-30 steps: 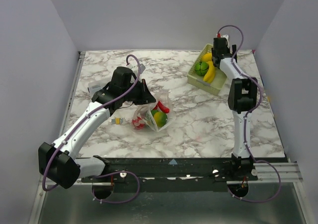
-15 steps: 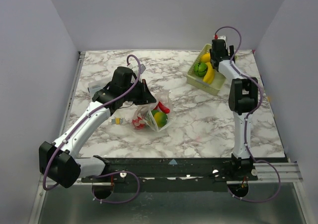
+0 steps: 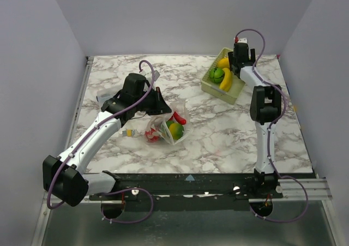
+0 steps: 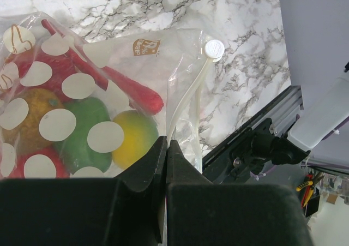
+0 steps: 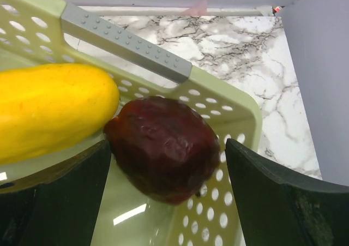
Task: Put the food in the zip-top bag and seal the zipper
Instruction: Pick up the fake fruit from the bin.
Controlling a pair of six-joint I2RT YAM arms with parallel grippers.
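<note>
Straddling a dark fruit point(image 5: 163, 156), right jaws — like the basket point(image 5: 232, 101) — sit cropped.

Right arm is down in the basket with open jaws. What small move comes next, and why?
Probably close the right gripper on the dark red toy food: it sits between the open jaws inside the pale-green basket, beside the yellow piece, while the left gripper pinches the zip-top bag.
</note>
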